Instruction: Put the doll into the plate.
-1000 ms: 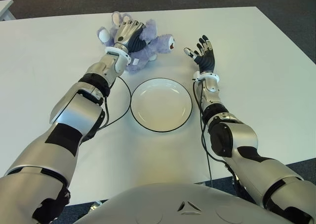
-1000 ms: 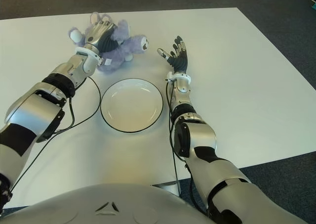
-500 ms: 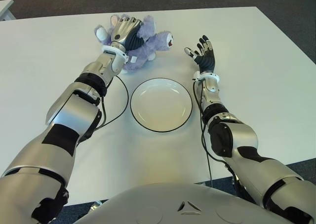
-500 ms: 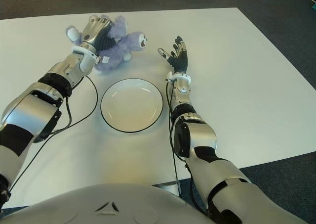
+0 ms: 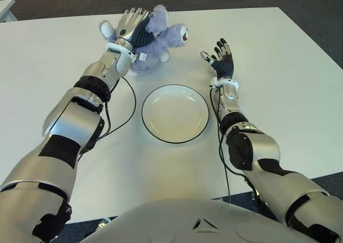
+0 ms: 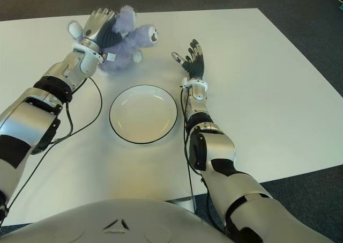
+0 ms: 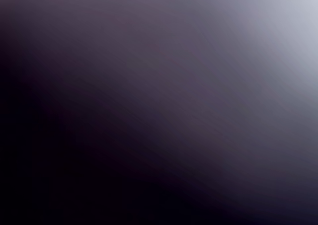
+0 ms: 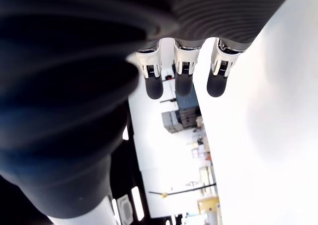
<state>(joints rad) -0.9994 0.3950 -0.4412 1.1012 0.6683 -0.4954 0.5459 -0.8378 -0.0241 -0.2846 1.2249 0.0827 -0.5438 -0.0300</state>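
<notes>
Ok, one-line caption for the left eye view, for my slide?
Left hand grips the purple doll beyond the empty plate on the white table; right hand open alongside.

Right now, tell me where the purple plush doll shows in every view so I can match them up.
Left eye view: doll at upper centre-left, grasped by the left hand.
Right eye view: doll at upper left.
Left wrist view: only a dark purplish blur; cannot tell.
Right wrist view: not in it.
Shared landmark: the white plate, nearer the robot than the doll.
</notes>
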